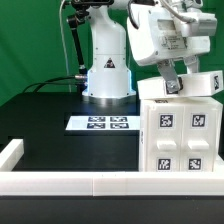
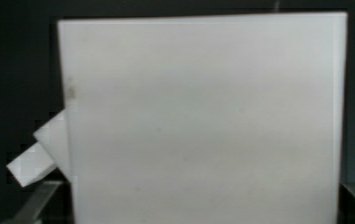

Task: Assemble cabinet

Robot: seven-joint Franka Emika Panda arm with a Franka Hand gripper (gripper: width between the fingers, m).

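The cabinet body (image 1: 180, 135), a large white box with several square tags on its near face, stands upright at the exterior view's right. A smaller white panel block (image 1: 196, 83) lies on top of it, slightly askew. My gripper (image 1: 171, 82) comes down from above onto this panel. In the wrist view the panel (image 2: 200, 110) fills the space between my fingertips (image 2: 37, 203), which sit tight against its two long edges. A small white corner (image 2: 41, 152) of another part sticks out beside it.
The marker board (image 1: 103, 123) lies flat on the black table in front of the robot base (image 1: 107, 72). A low white border rail (image 1: 60, 182) runs along the front and turns up at the exterior view's left (image 1: 10, 152).
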